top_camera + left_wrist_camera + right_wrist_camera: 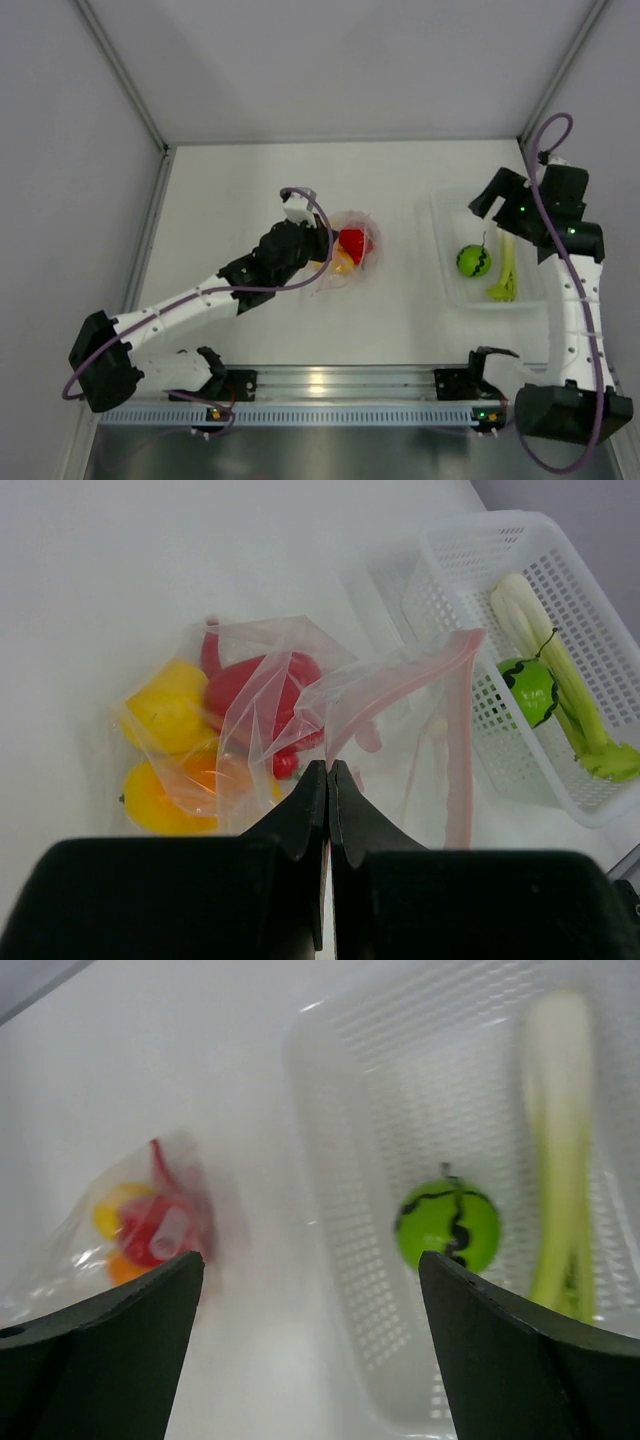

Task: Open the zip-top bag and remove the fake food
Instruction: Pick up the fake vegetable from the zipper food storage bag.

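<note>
The zip-top bag (352, 250) lies crumpled at the table's middle, its pink zip strip (462, 720) hanging open toward the tray. Inside it I see fake food: a red pepper (250, 685), a yellow piece (165, 705) and an orange piece (165, 795). My left gripper (328, 768) is shut on a fold of the bag's film near its mouth. A green ball (447, 1222) and a pale leek stalk (555, 1110) lie in the white tray (445, 212). Over the tray's far left part, my right gripper (310, 1255) hangs open, holding nothing.
The perforated tray (470, 550) stands at the right of the table, close to the bag's open mouth. Grey walls enclose the table at the left, back and right. The arms' base rail (340, 385) runs along the near edge.
</note>
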Motion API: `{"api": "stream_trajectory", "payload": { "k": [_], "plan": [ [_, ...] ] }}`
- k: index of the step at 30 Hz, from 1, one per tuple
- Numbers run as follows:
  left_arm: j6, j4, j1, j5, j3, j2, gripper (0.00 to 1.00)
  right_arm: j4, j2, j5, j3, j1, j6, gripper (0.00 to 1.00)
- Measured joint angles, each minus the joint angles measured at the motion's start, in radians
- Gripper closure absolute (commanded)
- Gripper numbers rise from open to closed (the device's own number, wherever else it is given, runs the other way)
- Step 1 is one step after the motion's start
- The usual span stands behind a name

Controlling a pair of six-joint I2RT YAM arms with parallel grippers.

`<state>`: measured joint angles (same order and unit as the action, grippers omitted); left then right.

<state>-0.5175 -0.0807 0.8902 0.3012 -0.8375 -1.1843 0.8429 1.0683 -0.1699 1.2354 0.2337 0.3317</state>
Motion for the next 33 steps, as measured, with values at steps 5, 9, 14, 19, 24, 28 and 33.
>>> {"api": "stream_trajectory", "payload": {
  "k": [5,9,14,19,24,28,33],
  "plan": [
    [-0.006,0.021,0.000,-0.032,-0.034,-0.001,1.00,-0.090,-0.109,-0.068,-0.077,-0.304,0.104,0.36],
    [-0.017,0.029,0.000,-0.059,-0.074,-0.010,1.00,-0.164,-0.186,-0.109,-0.142,-0.463,0.181,0.43],
    [-0.047,0.030,0.000,-0.069,-0.105,-0.044,1.00,-0.230,-0.230,-0.113,-0.224,-0.660,0.248,0.49],
    [-0.093,0.032,0.006,-0.068,-0.137,-0.098,1.00,-0.278,-0.254,-0.042,-0.278,-0.828,0.317,0.55],
    [-0.144,0.033,0.023,-0.045,-0.182,-0.151,1.00,-0.352,-0.245,0.057,-0.280,-0.999,0.377,0.68],
    [-0.175,0.032,0.042,-0.035,-0.229,-0.196,1.00,-0.389,-0.213,0.154,-0.279,-1.057,0.408,0.80],
    [-0.229,0.031,0.080,0.003,-0.267,-0.239,1.00,-0.376,-0.183,0.347,-0.276,-1.057,0.428,0.81]
  ]
}}
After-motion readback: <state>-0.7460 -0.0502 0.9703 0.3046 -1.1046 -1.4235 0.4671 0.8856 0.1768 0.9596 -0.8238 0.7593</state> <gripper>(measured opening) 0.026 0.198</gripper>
